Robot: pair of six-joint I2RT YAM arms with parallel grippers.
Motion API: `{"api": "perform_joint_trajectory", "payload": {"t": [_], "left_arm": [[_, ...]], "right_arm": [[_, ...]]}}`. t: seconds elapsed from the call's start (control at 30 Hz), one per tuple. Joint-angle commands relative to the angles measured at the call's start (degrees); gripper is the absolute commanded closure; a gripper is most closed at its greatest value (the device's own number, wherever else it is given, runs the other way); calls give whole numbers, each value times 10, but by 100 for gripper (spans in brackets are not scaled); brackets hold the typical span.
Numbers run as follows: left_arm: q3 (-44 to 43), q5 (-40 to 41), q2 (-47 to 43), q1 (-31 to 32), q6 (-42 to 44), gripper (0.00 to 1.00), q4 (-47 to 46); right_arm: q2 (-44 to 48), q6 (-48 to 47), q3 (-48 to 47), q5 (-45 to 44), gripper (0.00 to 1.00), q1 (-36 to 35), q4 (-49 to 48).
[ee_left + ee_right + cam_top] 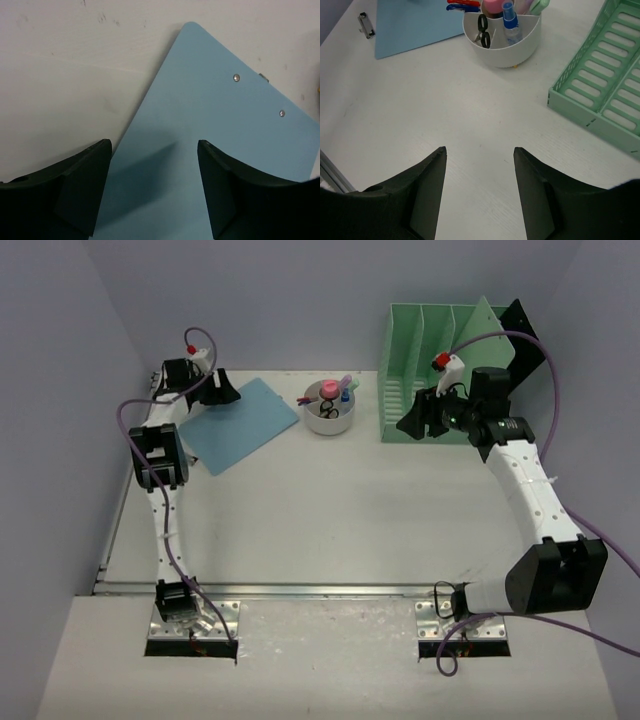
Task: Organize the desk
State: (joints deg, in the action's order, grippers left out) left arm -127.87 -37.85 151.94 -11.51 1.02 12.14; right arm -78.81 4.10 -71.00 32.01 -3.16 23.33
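— Starting at the left of the overhead view: what is the left gripper [222,390] doing?
— It sits at the upper left over a blue clipboard [240,425], which lies flat on the desk [330,530]. Its fingers [80,195] stand well apart, straddling the board's edge, with nothing clamped (contact with the board cannot be judged).
— Centre?
— A white round caddy [330,418] holds scissors [483,31], just right of the clipboard.
— Right side?
— A mint-green file rack [440,350] stands at the upper right. The right gripper [425,422] hangs before it, jaws parted and empty, above bare tabletop. The desk fills the frame's middle, between lavender walls [300,300].
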Motion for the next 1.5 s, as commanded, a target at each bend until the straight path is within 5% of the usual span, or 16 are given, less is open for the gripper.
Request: {"api": "perform_joint_trajectory", "payload": {"t": [0.0, 0.17, 0.47, 0.5, 0.53, 0.6, 0.9, 0.97, 1.0, 1.13, 1.3, 1.47], "left_arm": [[13, 33, -46, 16, 142, 33, 187], [62, 94, -100, 15, 270, 39, 294], [247, 84, -194, 18, 376, 50, 347], [262, 83, -211, 18, 379, 55, 344], [276, 82, -219, 19, 380, 73, 336], [300, 75, -229, 18, 377, 93, 334], [281, -62, -221, -11, 367, 100, 387], [295, -93, -240, -22, 328, 91, 352], [320, -102, -264, -32, 300, 67, 289], [303, -171, -265, -47, 215, 38, 207], [188, -249, -165, -48, 116, 33, 167], [257, -258, -156, -48, -58, 39, -15]], "right_arm": [[9, -1, -5, 18, 43, -4, -6], [-6, 12, -7, 28, 43, -5, -6], [-6, 16, 15, 38, 44, -18, -2], [-5, 16, 17, 37, 44, -19, -3], [-3, 16, 19, 34, 44, -19, -5], [-2, 15, 22, 33, 44, -18, -8], [1, 14, 30, 44, 45, -19, -3], [6, 10, 38, 47, 46, -19, -2], [6, 10, 40, 48, 46, -20, -3], [3, 12, 41, 56, 46, -23, 2], [4, 25, 52, 77, 46, -24, 14], [1, 30, 59, 80, 47, -25, 21]]}}
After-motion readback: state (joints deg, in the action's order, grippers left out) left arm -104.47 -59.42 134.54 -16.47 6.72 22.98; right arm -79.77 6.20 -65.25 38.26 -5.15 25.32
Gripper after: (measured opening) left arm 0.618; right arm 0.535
